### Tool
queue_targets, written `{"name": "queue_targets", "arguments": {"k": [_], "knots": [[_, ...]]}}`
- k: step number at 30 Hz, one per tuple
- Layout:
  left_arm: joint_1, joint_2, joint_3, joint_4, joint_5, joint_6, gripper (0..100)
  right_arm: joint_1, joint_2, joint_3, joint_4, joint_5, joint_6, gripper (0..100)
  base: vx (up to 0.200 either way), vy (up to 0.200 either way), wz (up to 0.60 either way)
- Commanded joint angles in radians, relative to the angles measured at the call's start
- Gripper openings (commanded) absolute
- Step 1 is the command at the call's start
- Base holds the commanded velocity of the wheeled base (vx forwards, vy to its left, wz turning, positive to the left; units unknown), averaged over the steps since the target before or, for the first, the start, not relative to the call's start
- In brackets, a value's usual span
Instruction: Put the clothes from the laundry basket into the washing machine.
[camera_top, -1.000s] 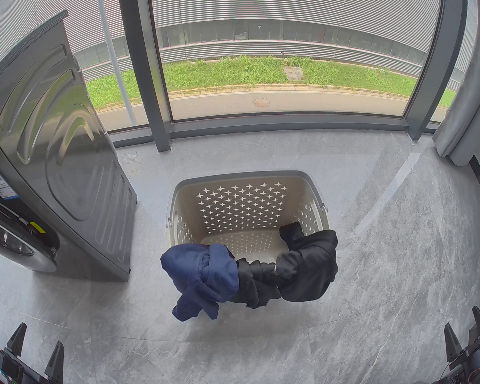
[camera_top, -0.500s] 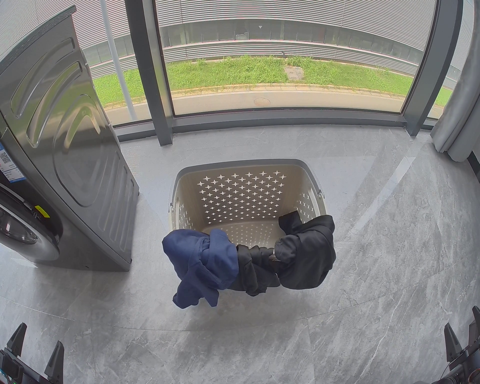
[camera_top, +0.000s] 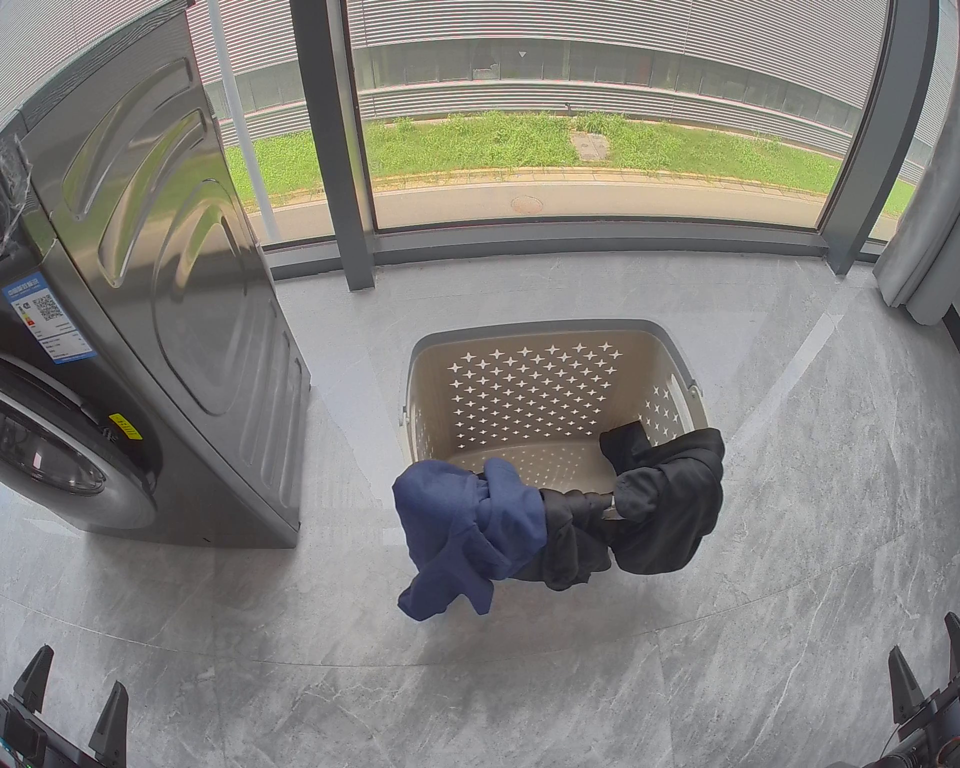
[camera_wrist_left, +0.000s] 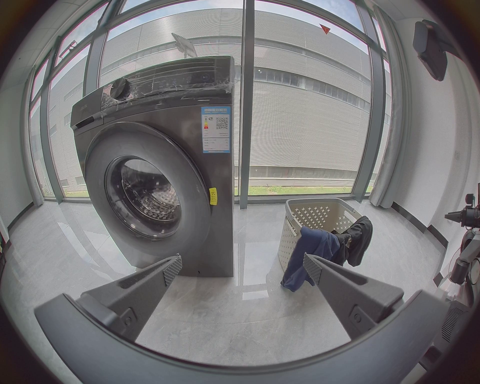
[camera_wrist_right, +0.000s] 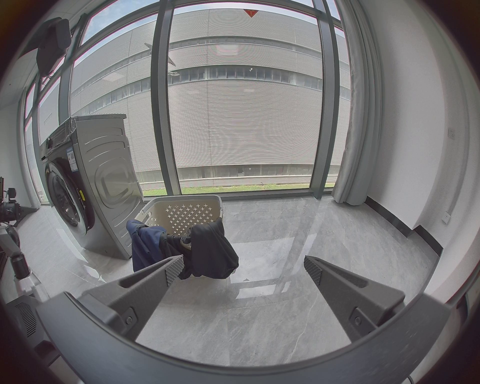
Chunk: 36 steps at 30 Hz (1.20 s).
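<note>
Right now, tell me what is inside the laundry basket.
In the laundry basket: bare perforated floor; blue garment and black garment drape over its near rim, hiding what lies beneath.

Ahead of the jaws, the washing machine has a dark metal shell with a satin sheen and a glossy glass door. The laundry basket is matt beige plastic, perforated. Soft, matt blue cloth and black cloth drape over its rim. The floor below the jaws is glossy, polished stone-look tile.
</note>
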Motion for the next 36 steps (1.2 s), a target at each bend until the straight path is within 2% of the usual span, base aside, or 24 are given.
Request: {"name": "queue_targets", "arguments": {"k": [1, 36], "knots": [[0.000, -0.015, 0.018, 0.001, 0.001, -0.001, 100, 0.000, -0.010, 0.018, 0.000, 0.000, 0.001, 100, 0.000, 0.000, 0.00], [0.000, -0.015, 0.018, 0.001, -0.001, -0.002, 100, 0.000, -0.010, 0.018, 0.000, 0.000, 0.001, 100, 0.000, 0.200, 0.00]]}}
